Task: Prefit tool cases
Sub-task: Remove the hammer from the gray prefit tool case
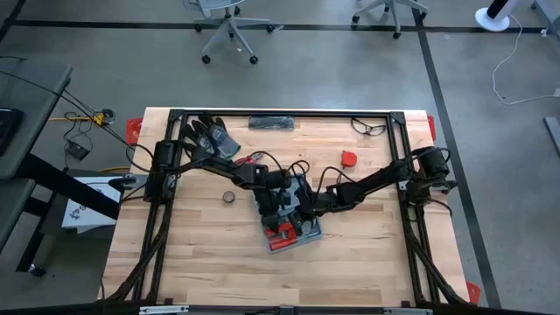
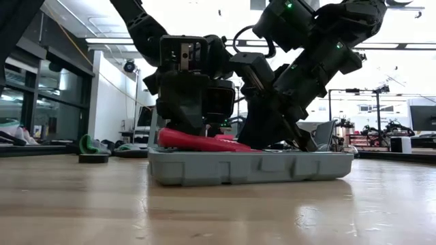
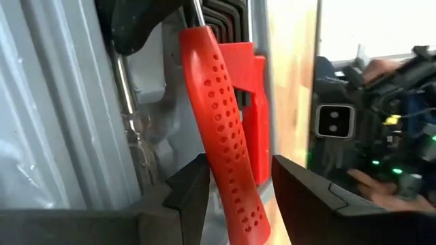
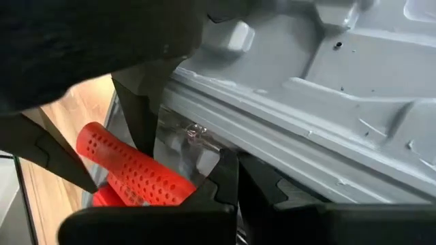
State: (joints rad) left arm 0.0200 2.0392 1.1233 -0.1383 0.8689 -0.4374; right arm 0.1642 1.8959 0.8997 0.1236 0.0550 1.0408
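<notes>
Wooden table [image 1: 367, 254]: arm-hidden tool case [image 2: 252, 167]

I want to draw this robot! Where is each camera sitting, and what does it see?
High: above, looking down on the table, both arms.
Low: at tabletop height, facing the tool case, arms above.
Left wrist: left gripper around the red handle.
Right wrist: right gripper, shut, at the case.
Shared: all show the red handle.
</notes>
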